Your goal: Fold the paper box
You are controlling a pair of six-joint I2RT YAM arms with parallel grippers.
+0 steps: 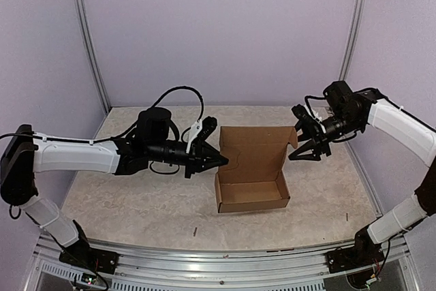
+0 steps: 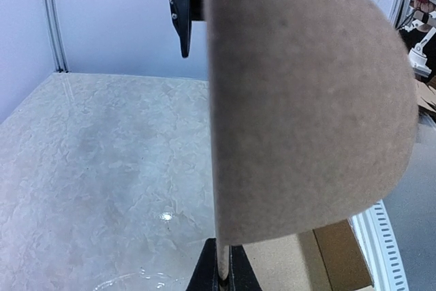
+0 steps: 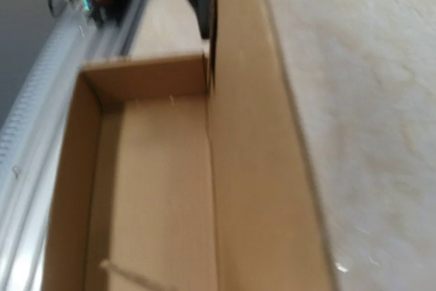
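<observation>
The paper box (image 1: pixel 251 194) stands mid-table as a shallow brown tray with its lid (image 1: pixel 255 146) upright at the back. My left gripper (image 1: pixel 223 161) is shut on the rounded side tab (image 2: pixel 306 114) at the lid's left edge. In the left wrist view the jaws (image 2: pixel 227 274) pinch the tab's thin lower edge. My right gripper (image 1: pixel 308 151) hovers at the lid's right edge with its fingers spread and nothing between them. The right wrist view looks along the tray's inside (image 3: pixel 157 189) and the lid panel (image 3: pixel 252 168); its own fingertips show at the top edge.
The box sits on a marbled beige tabletop (image 1: pixel 136 195). An aluminium rail (image 1: pixel 218 255) runs along the near edge and purple walls close in the other three sides. The left arm's cable (image 1: pixel 184 93) loops above its wrist.
</observation>
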